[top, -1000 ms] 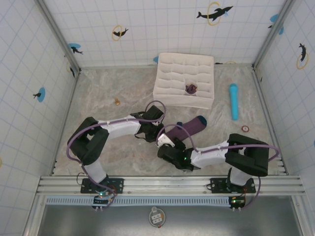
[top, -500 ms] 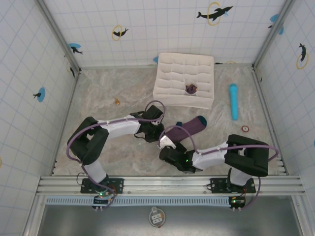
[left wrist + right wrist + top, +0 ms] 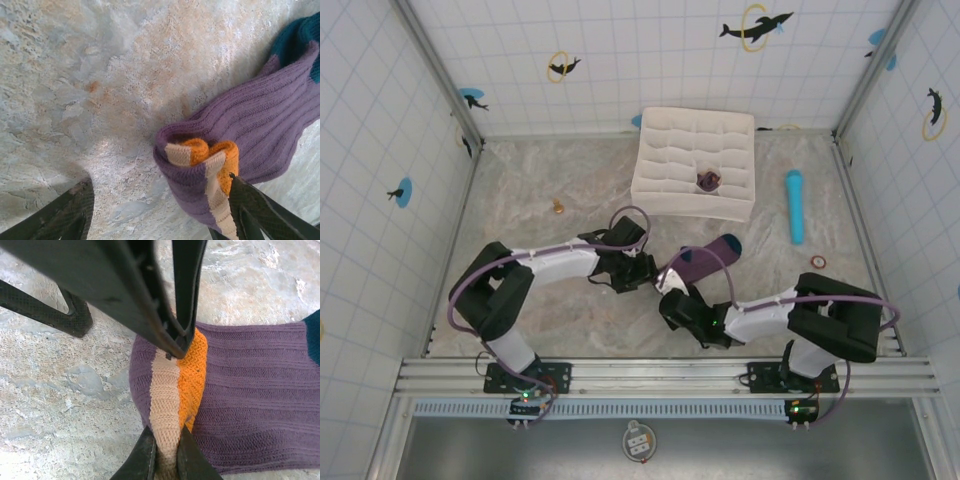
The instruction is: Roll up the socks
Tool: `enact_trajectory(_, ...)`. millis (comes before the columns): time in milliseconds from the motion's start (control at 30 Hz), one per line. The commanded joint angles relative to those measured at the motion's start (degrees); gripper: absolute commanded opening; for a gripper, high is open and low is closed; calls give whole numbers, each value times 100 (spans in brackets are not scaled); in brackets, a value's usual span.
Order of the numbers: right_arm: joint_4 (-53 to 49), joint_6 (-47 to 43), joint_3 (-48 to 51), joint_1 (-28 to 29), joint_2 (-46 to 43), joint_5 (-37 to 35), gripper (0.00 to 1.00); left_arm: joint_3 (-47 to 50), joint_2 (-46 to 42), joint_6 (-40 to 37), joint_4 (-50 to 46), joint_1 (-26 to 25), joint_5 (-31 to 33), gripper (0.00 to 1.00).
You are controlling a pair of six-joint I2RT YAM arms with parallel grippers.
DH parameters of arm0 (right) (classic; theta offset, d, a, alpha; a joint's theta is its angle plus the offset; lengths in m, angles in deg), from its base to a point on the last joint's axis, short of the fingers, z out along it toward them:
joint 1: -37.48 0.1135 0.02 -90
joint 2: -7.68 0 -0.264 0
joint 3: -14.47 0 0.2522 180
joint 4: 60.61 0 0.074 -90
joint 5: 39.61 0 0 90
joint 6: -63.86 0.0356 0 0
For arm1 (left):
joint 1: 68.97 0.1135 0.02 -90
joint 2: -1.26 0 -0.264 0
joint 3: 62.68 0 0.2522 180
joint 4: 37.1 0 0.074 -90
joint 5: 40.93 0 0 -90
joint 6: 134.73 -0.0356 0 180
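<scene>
Over at the left of the marbled table [image 3: 520, 190] lies a small brown object [image 3: 559, 207], well apart from everything else. Next comes the left gripper [image 3: 642, 272], its fingers spread wide and grasping nothing. In the left wrist view one finger [image 3: 75, 210] stands over bare table, while the other [image 3: 250, 205] touches the orange-and-tan edge of the socks [image 3: 705, 258]. The socks lie near the table's middle. They are purple and ribbed, with the near end folded over into a small roll and the teal far end pointing toward the right rear. The right gripper [image 3: 164, 460] is clenched on the tan stripe at the roll's near side. Behind them stands a white compartment organizer [image 3: 670, 140] with a dark purple bundle [image 3: 708, 182] in one cell. Further right lie a light blue cylinder [image 3: 794, 205] and a small red ring [image 3: 818, 262].
</scene>
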Motion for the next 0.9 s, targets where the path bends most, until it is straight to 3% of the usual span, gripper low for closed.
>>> enact_trajectory(0, -282, 409, 341, -168, -31, 655, 0, 113, -332, 54, 159, 22, 207, 74)
enact_trajectory(333, 333, 1248, 833, -1042, -402, 2337, 0, 1057, -1339, 218, 1382, 32, 836, 74)
enact_trajectory(567, 786, 1959, 1056, -1587, -457, 3271, 0, 1603, -1554, 178, 1840, 24, 876, 72)
enact_trajectory(867, 1757, 3697, 1325, -2444, -61, 4620, 0, 2284, -1615, 160, 2884, -113, 785, 66)
